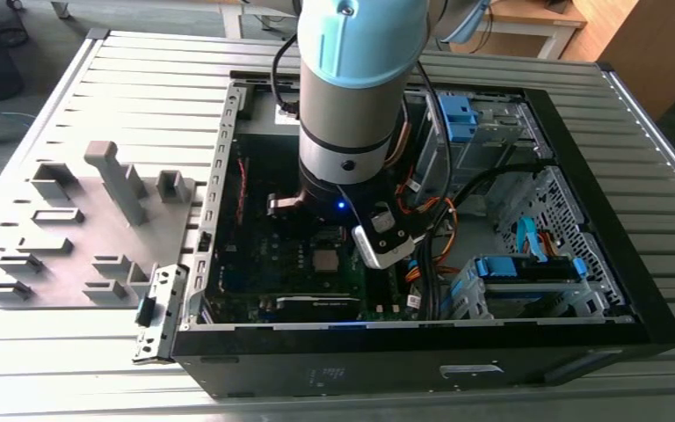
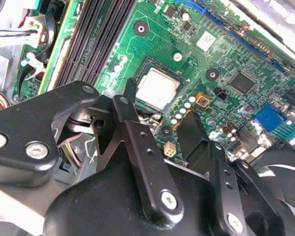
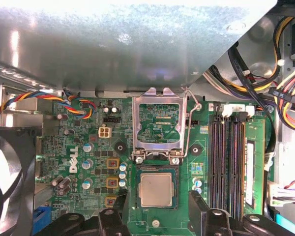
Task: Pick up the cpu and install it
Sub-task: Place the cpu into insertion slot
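Note:
The cpu (image 3: 156,190) is a small grey-silver square lying flat in the motherboard's socket, also seen in the second wrist view (image 2: 159,87) and in the exterior view (image 1: 328,259). The socket's metal frame (image 3: 160,123) stands flipped open beside it, lever raised. My gripper (image 3: 158,197) hovers over the chip and is open, with one black finger (image 3: 121,200) on one side and the other finger (image 3: 196,201) on the opposite side. Both fingers (image 2: 130,88) stand clear of the chip's edges, and nothing is held. The arm (image 1: 350,88) reaches down into the open computer case (image 1: 431,352).
A grey tray (image 1: 185,237) with raised blocks lies outside the case on the exterior view's left. Memory slots (image 3: 228,162), bundled cables (image 3: 265,93), a fan (image 3: 5,187) and blue drive cages (image 1: 526,272) crowd round the socket. The case's metal wall (image 3: 128,44) is close by.

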Controlling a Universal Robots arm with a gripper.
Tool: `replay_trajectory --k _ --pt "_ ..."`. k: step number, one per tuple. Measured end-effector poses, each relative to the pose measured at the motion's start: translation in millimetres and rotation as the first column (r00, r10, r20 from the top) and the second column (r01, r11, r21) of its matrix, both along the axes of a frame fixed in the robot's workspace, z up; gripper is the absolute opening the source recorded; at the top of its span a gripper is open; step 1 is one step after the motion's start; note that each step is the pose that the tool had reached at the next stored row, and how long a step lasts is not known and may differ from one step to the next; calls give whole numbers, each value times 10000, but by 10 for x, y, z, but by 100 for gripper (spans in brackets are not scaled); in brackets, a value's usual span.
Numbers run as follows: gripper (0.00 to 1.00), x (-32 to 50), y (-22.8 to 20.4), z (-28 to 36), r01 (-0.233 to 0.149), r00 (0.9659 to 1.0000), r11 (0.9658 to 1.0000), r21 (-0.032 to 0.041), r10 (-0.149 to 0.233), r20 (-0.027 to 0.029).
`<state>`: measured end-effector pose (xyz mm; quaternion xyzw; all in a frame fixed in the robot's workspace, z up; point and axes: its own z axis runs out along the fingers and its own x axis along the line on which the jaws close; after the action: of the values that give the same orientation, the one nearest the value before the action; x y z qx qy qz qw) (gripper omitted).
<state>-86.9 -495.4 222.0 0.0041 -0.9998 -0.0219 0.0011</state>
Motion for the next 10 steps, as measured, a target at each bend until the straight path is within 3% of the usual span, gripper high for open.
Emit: replay_trajectory --k 7,10 --pt "60 0 0 0 0 10000 10000 -3 0 0" --pt "52 0 0 0 0 10000 10000 -4 0 0"
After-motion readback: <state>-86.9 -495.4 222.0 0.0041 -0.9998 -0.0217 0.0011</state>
